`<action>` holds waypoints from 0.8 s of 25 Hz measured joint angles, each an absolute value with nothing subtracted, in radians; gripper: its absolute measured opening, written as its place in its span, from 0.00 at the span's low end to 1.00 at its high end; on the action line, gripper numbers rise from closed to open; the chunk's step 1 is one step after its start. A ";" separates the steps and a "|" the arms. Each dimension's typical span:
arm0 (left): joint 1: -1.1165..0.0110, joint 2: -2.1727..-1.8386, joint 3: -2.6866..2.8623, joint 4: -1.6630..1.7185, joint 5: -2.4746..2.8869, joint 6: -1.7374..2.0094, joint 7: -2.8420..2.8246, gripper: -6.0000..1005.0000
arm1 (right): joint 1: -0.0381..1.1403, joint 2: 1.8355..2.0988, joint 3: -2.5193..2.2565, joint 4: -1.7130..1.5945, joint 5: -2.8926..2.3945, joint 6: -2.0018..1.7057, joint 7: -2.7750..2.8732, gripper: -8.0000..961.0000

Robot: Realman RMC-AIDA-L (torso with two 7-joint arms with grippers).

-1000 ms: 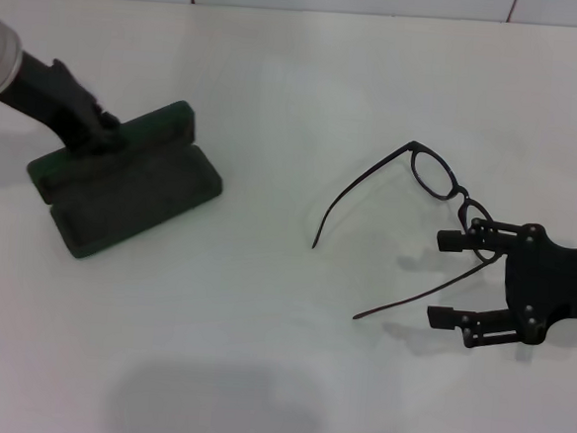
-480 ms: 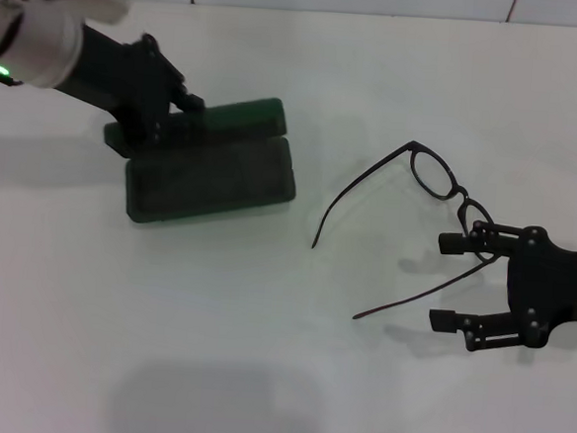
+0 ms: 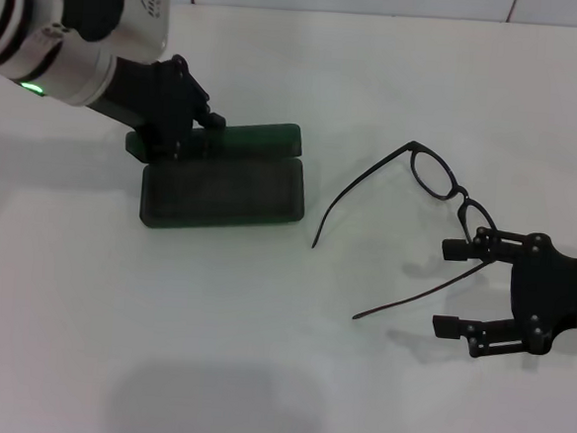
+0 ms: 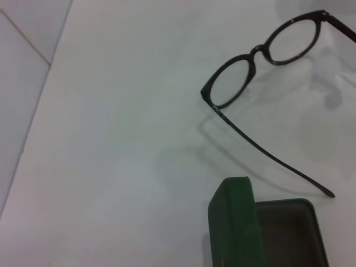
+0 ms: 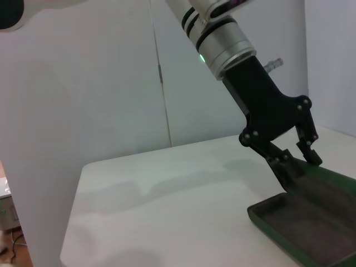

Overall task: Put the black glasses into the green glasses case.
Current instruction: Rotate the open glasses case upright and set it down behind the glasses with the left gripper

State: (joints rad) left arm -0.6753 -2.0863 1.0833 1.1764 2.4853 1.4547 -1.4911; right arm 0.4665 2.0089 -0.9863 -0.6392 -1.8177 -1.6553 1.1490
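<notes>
The green glasses case lies open left of centre, lid standing at its far side. My left gripper is shut on the lid's left end; the right wrist view shows its fingers pinching the case rim. The black glasses rest on the table to the right, temples unfolded and pointing toward me. In the left wrist view the glasses lie beyond the case's lid. My right gripper stands open low over the table, one temple passing between its fingers.
White table all around, with a tiled wall along its far edge. Only a narrow strip of bare surface separates the case from the nearer temple tip.
My left gripper has carried the open case to the right, toward the glasses, and turned it square to the table. The right gripper has slipped slightly nearer me; the glasses have not moved.
</notes>
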 joint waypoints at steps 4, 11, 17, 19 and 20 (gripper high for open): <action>-0.672 -2.087 1.096 1.173 2.485 1.439 -1.491 0.22 | 0.466 2.009 -0.986 -0.639 -1.818 -1.657 1.149 0.91; -0.662 -2.088 1.138 1.168 2.490 1.429 -1.512 0.23 | 0.463 2.010 -0.994 -0.638 -1.818 -1.657 1.151 0.91; -0.644 -2.090 1.150 1.175 2.483 1.406 -1.512 0.23 | 0.463 2.010 -0.997 -0.638 -1.821 -1.657 1.153 0.91; -0.642 -2.091 1.152 1.176 2.477 1.406 -1.511 0.23 | 0.463 2.009 -0.997 -0.638 -1.822 -1.657 1.153 0.91; -0.639 -2.091 1.155 1.177 2.465 1.406 -1.511 0.24 | 0.462 2.009 -0.997 -0.638 -1.823 -1.657 1.153 0.91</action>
